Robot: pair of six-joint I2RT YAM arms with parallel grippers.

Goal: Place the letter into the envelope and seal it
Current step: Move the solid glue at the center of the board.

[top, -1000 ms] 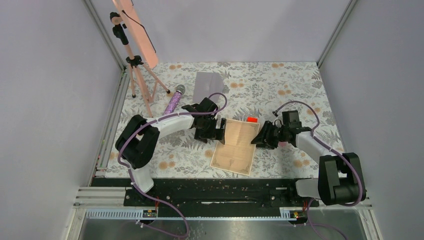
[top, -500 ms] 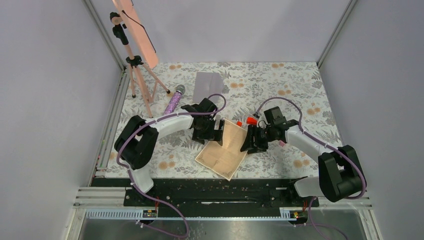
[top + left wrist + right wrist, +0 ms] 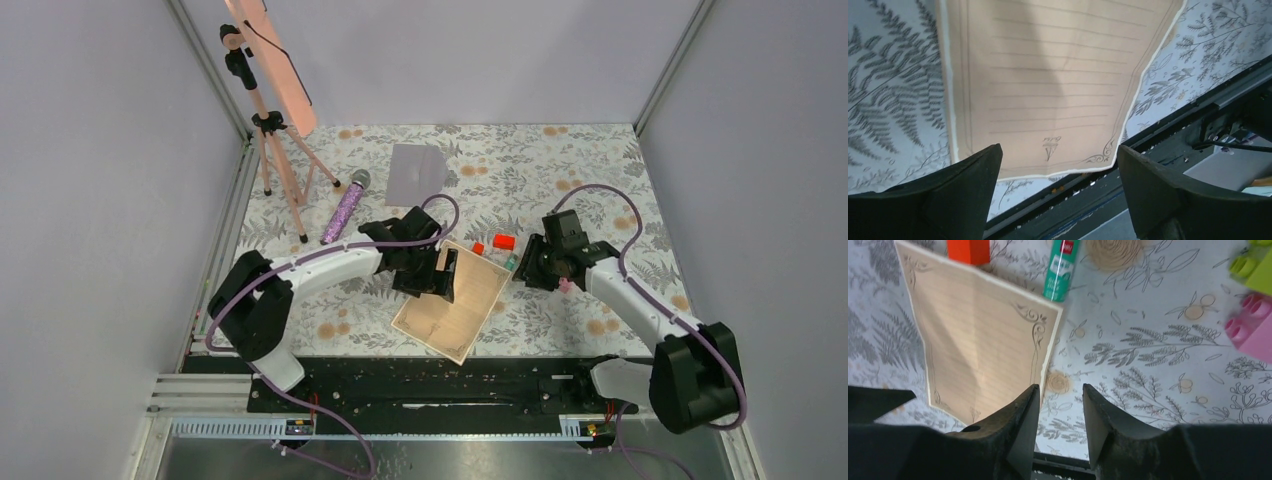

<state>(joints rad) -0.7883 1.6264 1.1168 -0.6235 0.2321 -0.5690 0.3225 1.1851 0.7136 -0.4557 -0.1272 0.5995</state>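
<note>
Letter, one, lies on worktop beneath left jaws, wide apart, empty. Right jaws narrowly parted, empty, near letter's corner. Envelope, one, well apart at back. Red blocks: two. Green tube: one

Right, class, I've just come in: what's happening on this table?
The job is to put the letter into the envelope. For now the letter lies flat and askew near the front, in neither pincer. The left pincer hangs open over it; the right pincer is open beside its corner, empty. The envelope lies apart at the back, untouched.
</note>
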